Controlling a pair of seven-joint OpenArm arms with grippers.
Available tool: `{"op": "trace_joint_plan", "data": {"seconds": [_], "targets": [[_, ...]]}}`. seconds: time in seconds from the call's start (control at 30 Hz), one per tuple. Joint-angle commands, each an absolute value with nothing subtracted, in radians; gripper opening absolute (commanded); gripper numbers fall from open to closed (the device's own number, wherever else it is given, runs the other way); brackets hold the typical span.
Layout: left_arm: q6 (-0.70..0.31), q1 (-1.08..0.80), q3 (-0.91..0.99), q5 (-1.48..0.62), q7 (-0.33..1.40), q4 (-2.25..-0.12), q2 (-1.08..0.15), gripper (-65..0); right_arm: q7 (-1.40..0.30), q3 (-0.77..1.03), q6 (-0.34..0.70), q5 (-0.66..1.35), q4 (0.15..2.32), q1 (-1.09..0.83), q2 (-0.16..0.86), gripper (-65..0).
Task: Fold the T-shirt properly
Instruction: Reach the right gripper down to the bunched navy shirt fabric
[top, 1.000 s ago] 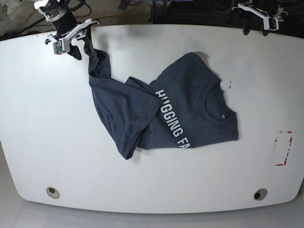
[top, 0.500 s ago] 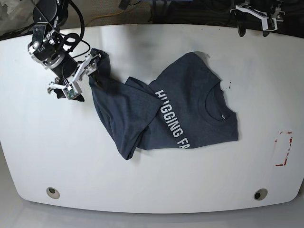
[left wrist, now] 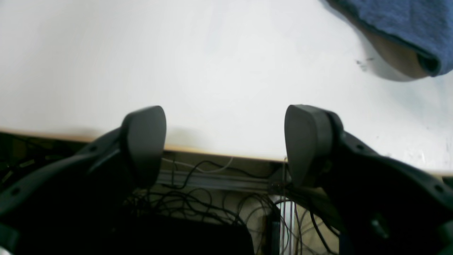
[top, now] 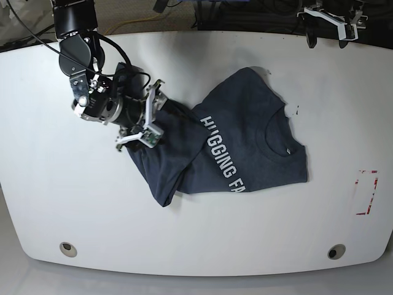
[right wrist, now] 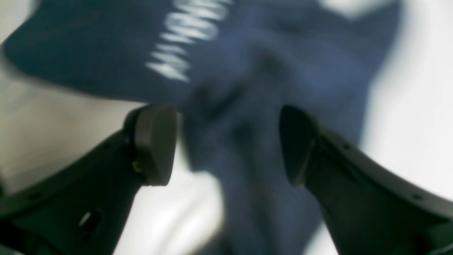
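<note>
Dark navy-grey cotton T-shirt [top: 245,138] with white block lettering lies crumpled centre frame on the white table [top: 49,196], one flap folded over its left part; right gripper [top: 146,118] over that flap left of centre, jaws apart, nothing held; left gripper [top: 331,27] upper right at the table edge, jaws spread, empty.
</note>
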State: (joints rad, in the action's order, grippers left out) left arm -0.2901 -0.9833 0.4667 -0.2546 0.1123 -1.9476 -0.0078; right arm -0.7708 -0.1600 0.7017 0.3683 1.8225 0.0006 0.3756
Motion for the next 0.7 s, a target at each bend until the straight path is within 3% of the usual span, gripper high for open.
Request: {"op": "trace_joint_plan", "data": {"seconds": [0.0,0.27,0.67], "targets": [[-0.292,-0.981,0.472,-0.259,0.085,-1.965,-0.015,-15.8,-0.748,-0.260,0.698,0.387,1.839,0.039,0.390,-21.2],[-0.292,-0.980,0.472,-0.259,0.085,-1.963,-0.015,-15.8,-0.748,-0.552,0.698,0.387,1.816,0.122,0.381,-21.2],[-0.292,-0.980,0.475,-0.259,0.085,-1.963,-0.022,-15.8,-0.743,-0.720,0.698,0.384,1.595,0.239,0.298,-21.9]]}}
